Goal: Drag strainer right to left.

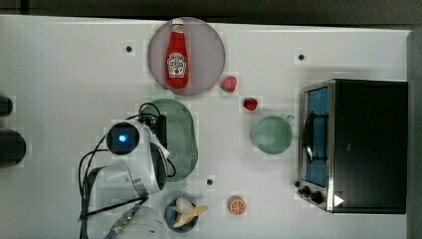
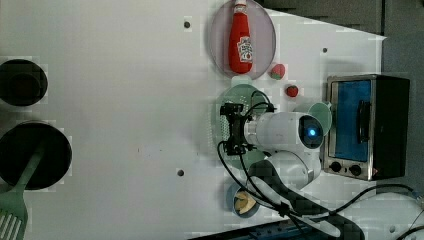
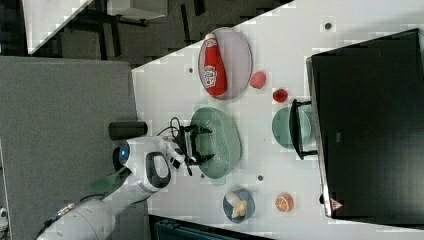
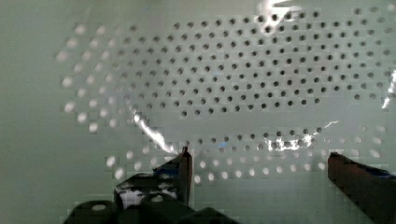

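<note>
Two black fingers [image 4: 184, 163] of my gripper [image 4: 261, 163] stand wide apart, nothing between them, with the holed floor of the strainer [image 4: 233, 74] close beneath in the wrist view. From the right view I see the gripper [image 3: 197, 145] over the strainer [image 3: 222, 142], on the side nearer the right view's left. I cannot tell whether the fingertips touch the plastic.

The strainer [image 1: 184, 134] lies on the white table [image 1: 64, 74] near the middle of the top view, long axis running up and down, partly hidden by my arm [image 1: 134, 149]. Just above it is the round plate [image 1: 209, 45] with the ketchup [image 1: 177, 55] lying on it. Two small red fruits, a strawberry [image 1: 229, 83] and another berry [image 1: 250, 103], lie to the strainer's upper right in the top view. The green cup [image 1: 271, 134] stands between the strainer and the toaster oven [image 1: 358, 144], apart from the strainer. Below the strainer in the top view is a blue bowl [image 1: 171, 216] with a banana [image 1: 188, 211], and beside it an orange slice [image 1: 237, 205].

In the left view, dark pans [image 2: 30, 155] and a green spatula [image 2: 15, 210] lie at the far left of the table, well apart from the strainer [image 2: 227, 97].
</note>
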You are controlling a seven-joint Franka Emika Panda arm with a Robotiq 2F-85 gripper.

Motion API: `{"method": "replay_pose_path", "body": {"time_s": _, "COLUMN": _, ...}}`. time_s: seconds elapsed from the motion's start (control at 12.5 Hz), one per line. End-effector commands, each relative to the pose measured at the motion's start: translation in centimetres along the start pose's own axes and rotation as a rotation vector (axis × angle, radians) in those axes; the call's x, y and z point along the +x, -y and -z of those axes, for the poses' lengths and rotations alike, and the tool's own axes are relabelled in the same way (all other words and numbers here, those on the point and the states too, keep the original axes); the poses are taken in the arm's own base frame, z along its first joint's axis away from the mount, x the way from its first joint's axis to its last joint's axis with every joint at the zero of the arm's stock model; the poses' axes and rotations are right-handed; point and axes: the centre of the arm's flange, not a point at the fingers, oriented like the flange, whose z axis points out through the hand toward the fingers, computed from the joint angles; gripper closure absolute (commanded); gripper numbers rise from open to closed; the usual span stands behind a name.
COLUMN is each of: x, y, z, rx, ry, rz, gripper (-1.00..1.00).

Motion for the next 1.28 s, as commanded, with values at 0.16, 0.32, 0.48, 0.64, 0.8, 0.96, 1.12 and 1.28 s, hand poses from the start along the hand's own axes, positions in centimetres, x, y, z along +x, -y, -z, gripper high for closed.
{"method": "replay_pose_path", "body": {"time_s": 0.16, "x": -5.6, "y": 1.0, "z": 0.3, "rx": -0.018, "ry": 0.038, "rz": -0.029, "gripper": -1.00}}
{"method": "replay_pose_path", "body": {"time_s": 0.32, "x": -8.0, "y": 1.6, "z": 0.4, "rx": -0.026, "ry": 0.055, "rz": -0.023, "gripper": -1.00}}
{"method": "replay_pose_path", "body": {"time_s": 0.48, "x": -10.1, "y": 1.8, "z": 0.1, "rx": -0.032, "ry": 0.070, "rz": -0.015, "gripper": -1.00}}
{"method": "replay_pose_path", "body": {"time_s": 0.64, "x": -11.6, "y": 2.1, "z": -0.1, "rx": -0.031, "ry": 0.089, "rz": -0.020, "gripper": -1.00}}
{"method": "replay_pose_path", "body": {"time_s": 0.8, "x": -13.0, "y": 2.4, "z": -0.3, "rx": -0.030, "ry": 0.110, "rz": -0.032, "gripper": -1.00}}
{"method": "replay_pose_path", "body": {"time_s": 0.96, "x": -14.4, "y": 2.4, "z": -0.3, "rx": -0.032, "ry": 0.130, "rz": -0.058, "gripper": -1.00}}
{"method": "replay_pose_path", "body": {"time_s": 1.12, "x": -15.8, "y": 2.3, "z": -0.4, "rx": -0.032, "ry": 0.136, "rz": -0.105, "gripper": -1.00}}
{"method": "replay_pose_path", "body": {"time_s": 1.28, "x": -17.3, "y": 2.1, "z": -0.5, "rx": -0.030, "ry": 0.140, "rz": -0.123, "gripper": -1.00}}
